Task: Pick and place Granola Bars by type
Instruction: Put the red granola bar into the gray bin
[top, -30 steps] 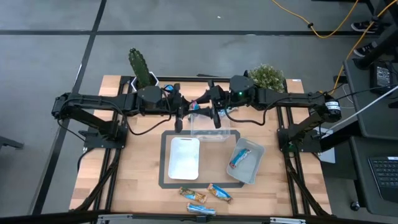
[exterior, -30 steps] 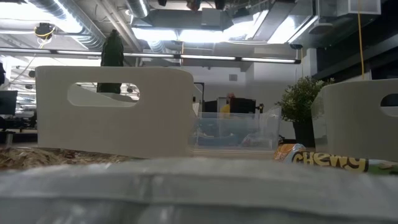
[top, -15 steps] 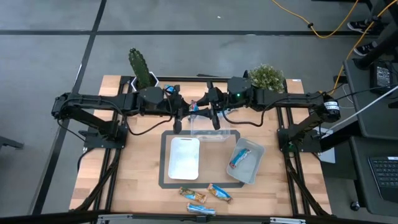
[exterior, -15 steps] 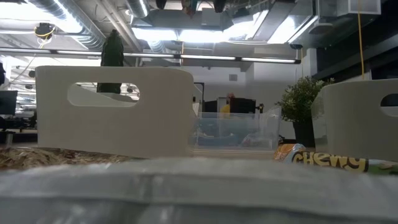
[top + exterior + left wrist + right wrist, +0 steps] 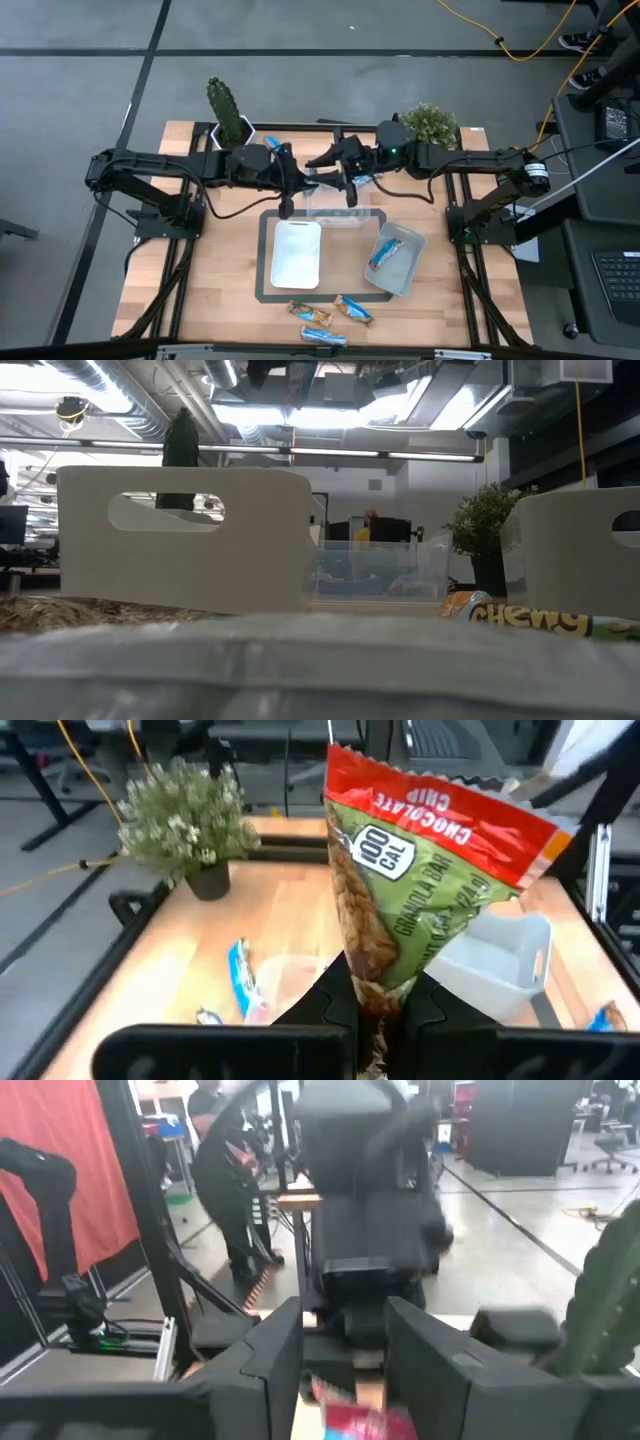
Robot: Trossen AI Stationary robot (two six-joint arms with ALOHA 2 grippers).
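We hold chocolate chip granola bar (image 5: 420, 870) in left gripper (image 5: 380, 1010); right gripper (image 5: 345, 1345) spread empty. One bar (image 5: 384, 255) binned; several bars (image 5: 330, 318) left.

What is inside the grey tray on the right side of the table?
The grey tray holds one blue-wrapped granola bar, lying on its floor. Nothing else shows inside it from above; anything under the bar is hidden.

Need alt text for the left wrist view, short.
The left hand pinches the lower end of an upright granola bar, green and red wrapper reading chocolate chip. Behind it lie the wooden table, a potted plant, a white tray and a blue bar.
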